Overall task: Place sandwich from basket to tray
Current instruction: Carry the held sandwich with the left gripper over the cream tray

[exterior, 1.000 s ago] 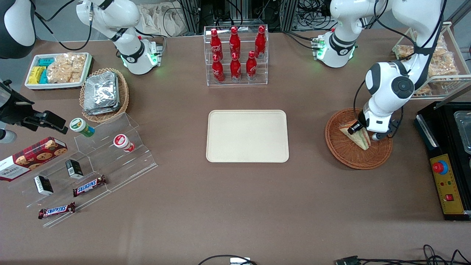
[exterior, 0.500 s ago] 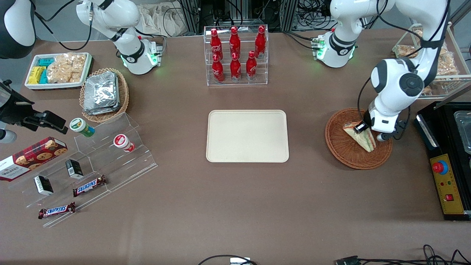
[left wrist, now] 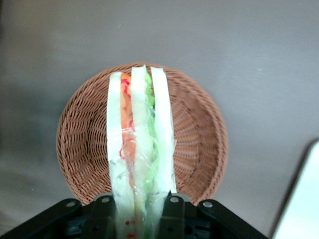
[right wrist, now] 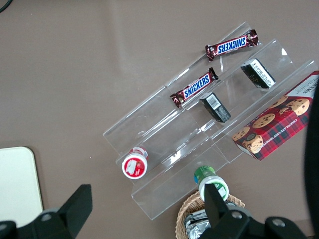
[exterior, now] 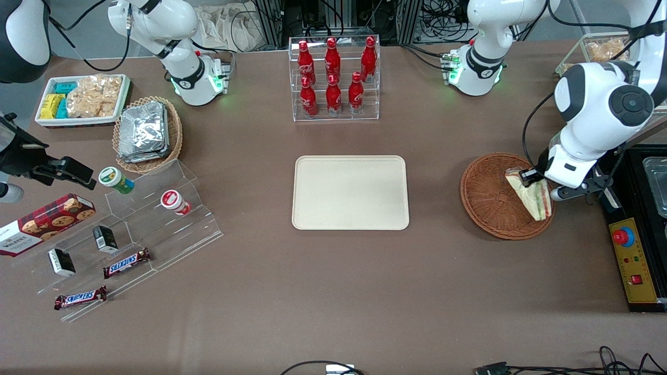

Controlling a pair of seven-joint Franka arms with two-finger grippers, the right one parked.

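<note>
Wicker basket (exterior: 495,200) sat on the desk (exterior: 333,291) just below the gripper (exterior: 536,179), which clamped the sandwich (exterior: 535,199) above its rim, the tray (exterior: 350,192) lying well apart.

Red bottles (exterior: 333,78) in clear rack, foil packets (exterior: 143,131) in wicker basket, Snickers bars (exterior: 126,262), cookie box (exterior: 44,221)

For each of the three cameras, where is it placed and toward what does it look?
Front view: high over the table, looking down; both arms show, pincer shut on the sandwich above the basket.
Left wrist view: on the working arm, looking down past its pincer at sandwich and basket.
Right wrist view: on the parked arm, over the snack shelf.
All three show the tray.
</note>
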